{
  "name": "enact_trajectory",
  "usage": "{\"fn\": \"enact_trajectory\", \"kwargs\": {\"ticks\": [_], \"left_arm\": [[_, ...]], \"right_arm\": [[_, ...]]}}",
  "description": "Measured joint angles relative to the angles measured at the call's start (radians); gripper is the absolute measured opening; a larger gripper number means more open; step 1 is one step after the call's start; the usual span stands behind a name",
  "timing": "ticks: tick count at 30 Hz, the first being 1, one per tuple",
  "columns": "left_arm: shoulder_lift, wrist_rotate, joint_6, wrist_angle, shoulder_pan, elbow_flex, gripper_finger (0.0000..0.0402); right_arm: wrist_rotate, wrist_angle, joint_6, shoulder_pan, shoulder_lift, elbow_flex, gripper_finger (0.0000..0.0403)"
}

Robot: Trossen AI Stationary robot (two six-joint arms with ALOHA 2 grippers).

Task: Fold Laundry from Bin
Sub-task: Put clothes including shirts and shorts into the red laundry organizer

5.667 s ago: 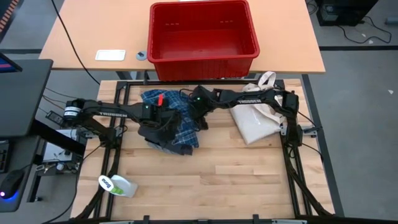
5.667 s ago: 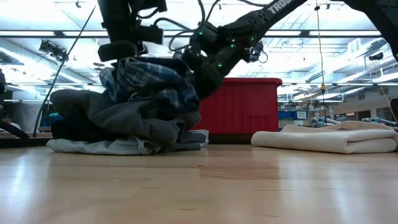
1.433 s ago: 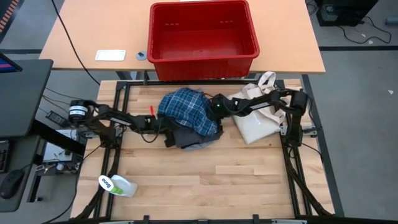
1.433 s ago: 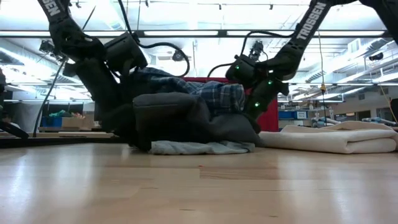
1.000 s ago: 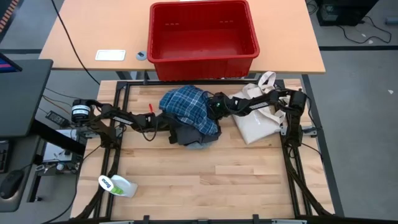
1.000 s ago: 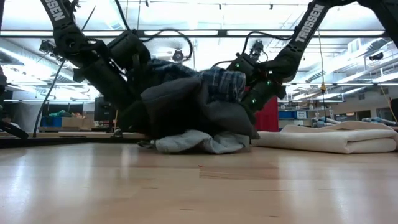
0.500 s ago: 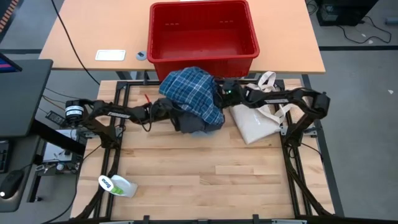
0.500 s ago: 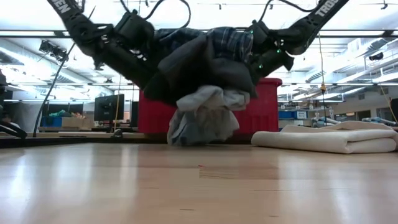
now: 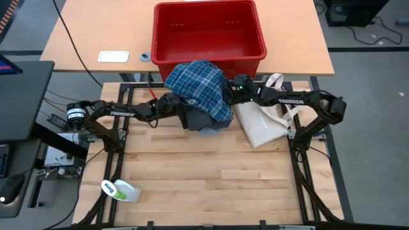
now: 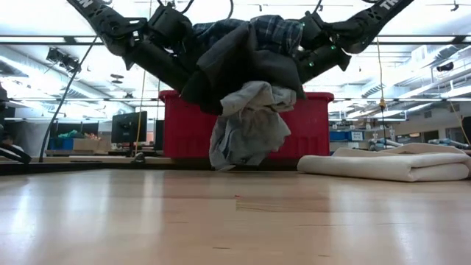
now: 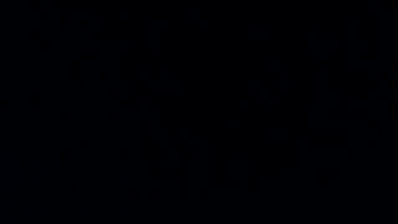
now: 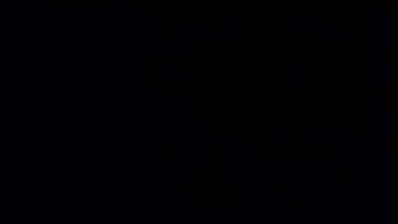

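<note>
Both arms are lifting the laundry (image 9: pixel 199 96) bundle clear of the table, carrying it toward the far red bin (image 9: pixel 209 38); earlier it was resting on the wood. The left gripper (image 9: pixel 174 108) and right gripper (image 9: pixel 231 92) are buried in cloth, so whether their fingers are spread, I cannot tell. The stack seems to be heading back to the bin.

Readable text: "TROSSEN" in white on the right arm (image 9: pixel 289 100) and left arm (image 9: pixel 118 113) in the high view; "Bona" upside down on the bottle.

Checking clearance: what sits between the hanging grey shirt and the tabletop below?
Nothing; in the low view the grey T-shirt hangs clear above the bare wooden table.
</note>
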Motion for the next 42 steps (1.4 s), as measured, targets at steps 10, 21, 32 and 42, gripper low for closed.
{"fn": "enact_trajectory", "kwargs": {"ticks": [10,21,32,42], "left_arm": [[-0.002,0.134,0.033,-0.134,0.116,0.165,0.0152],[-0.001,0.228,0.076,-0.194,0.213,0.303,0.0152],[0.018,0.321,0.108,-0.259,0.293,0.517,0.0152],[0.199,0.402,0.159,-0.331,0.397,0.818,0.0152]], "right_arm": [[0.006,-0.121,-0.002,-0.038,-0.002,0.162,0.0142],[-0.094,-0.172,-0.009,-0.118,-0.002,0.296,0.0142],[-0.146,-0.163,-0.011,-0.166,-0.003,0.453,0.0142],[-0.185,-0.177,-0.003,-0.255,0.1,0.655,0.0142]]}}
